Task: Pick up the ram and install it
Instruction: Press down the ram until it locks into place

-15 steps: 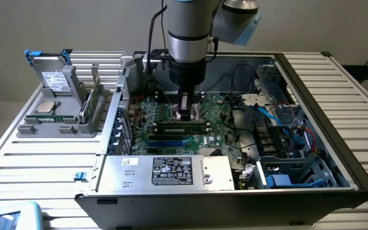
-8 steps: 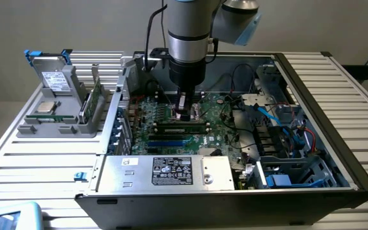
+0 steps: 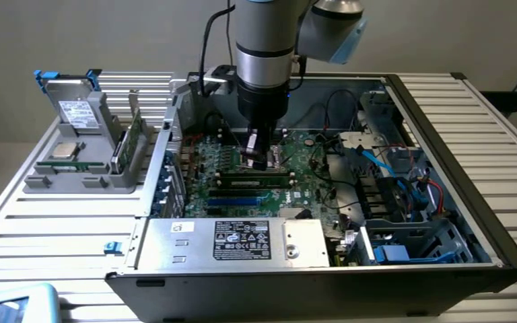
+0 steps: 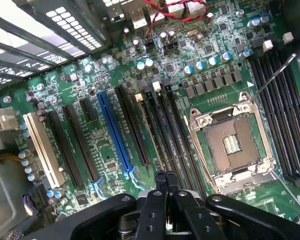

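We see the arm (image 3: 263,40) as a silver-grey metal tube with a pale blue-grey cap on the joint housing (image 3: 335,30) beside it. A black cable (image 3: 212,37) runs along the tube. Below the tube sits a black cylindrical wrist section (image 3: 260,104), and under it the gripper (image 3: 258,156), dark with some bare metal. In the wrist view we see the gripper (image 4: 165,181) as glossy black, with rounded linkage arms and two slim black fingers (image 4: 160,180).

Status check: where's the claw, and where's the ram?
Claw shut, empty, low over the motherboard. Ram lying along the slots beneath it. Nothing in the way.
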### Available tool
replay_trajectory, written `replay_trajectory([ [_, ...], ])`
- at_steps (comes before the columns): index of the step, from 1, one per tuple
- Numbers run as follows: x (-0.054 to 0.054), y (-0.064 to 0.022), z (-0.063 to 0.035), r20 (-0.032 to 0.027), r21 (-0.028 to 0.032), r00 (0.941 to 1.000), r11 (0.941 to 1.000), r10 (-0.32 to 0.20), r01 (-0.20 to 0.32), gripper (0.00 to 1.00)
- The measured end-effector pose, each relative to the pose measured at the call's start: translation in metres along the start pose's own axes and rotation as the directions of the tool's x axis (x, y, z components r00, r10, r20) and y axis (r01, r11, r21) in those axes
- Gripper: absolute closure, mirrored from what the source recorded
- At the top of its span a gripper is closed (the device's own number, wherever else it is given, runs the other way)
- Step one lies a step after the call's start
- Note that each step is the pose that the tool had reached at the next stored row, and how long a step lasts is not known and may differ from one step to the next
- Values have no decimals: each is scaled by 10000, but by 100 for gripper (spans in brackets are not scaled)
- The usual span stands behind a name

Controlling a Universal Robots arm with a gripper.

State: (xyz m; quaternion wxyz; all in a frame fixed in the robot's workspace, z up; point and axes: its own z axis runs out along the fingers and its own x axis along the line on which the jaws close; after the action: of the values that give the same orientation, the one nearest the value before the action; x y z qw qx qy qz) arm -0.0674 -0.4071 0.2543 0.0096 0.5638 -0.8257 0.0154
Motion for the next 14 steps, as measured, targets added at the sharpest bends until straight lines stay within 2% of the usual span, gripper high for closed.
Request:
replay_trajectory([
  [4, 0, 0, 0, -9, -20, 9981, 9981, 612, -612, 89],
  [7, 0, 0, 0, -18, -35, 9942, 9942, 1073, -1073, 89],
  [14, 0, 0, 0, -37, -65, 9788, 9788, 2047, -2047, 89],
])
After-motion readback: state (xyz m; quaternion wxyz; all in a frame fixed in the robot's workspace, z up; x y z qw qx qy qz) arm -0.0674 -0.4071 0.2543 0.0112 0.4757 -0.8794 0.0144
